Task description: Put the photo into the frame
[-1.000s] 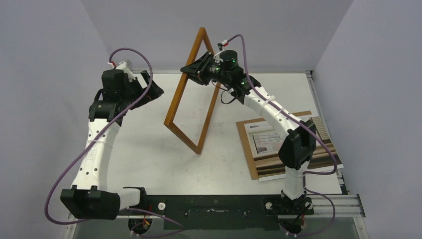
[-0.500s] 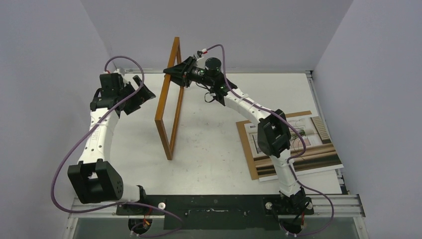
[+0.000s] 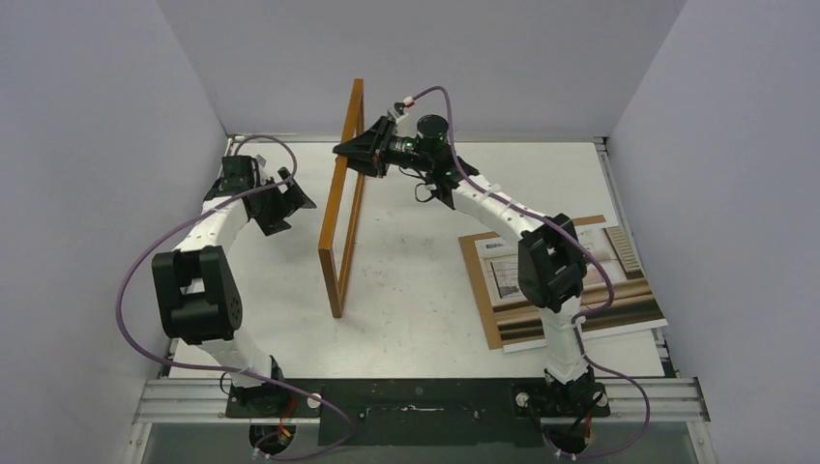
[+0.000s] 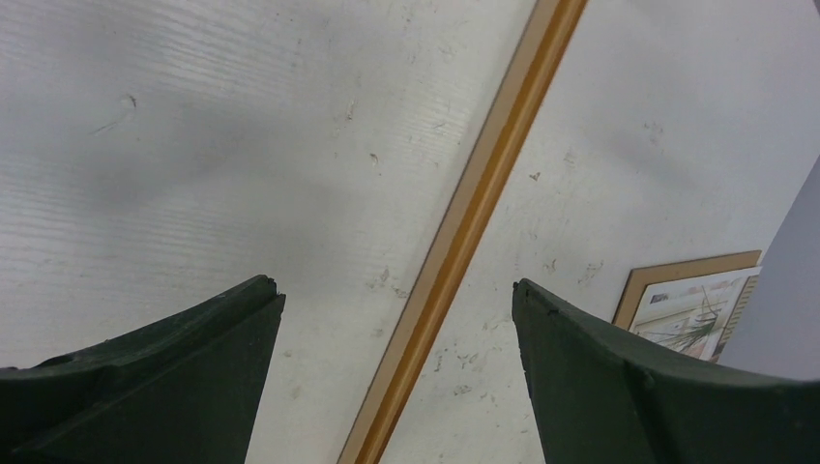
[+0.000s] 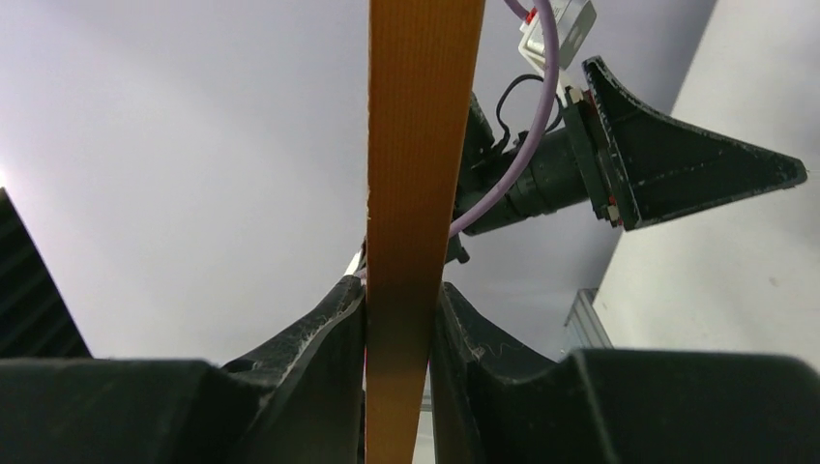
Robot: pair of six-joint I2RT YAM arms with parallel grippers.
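Swinging the thin orange-brown wooden rectangular frame upright, we pinch it in our right gripper; our left gripper, spread empty, nears to steady it.

frame swung edge-on and upright, left tool drawn nearer it

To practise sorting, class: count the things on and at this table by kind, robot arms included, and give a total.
Robot arms: 2
Wooden frame: 1
Photo: 1
Brown backing board: 1
Total: 5
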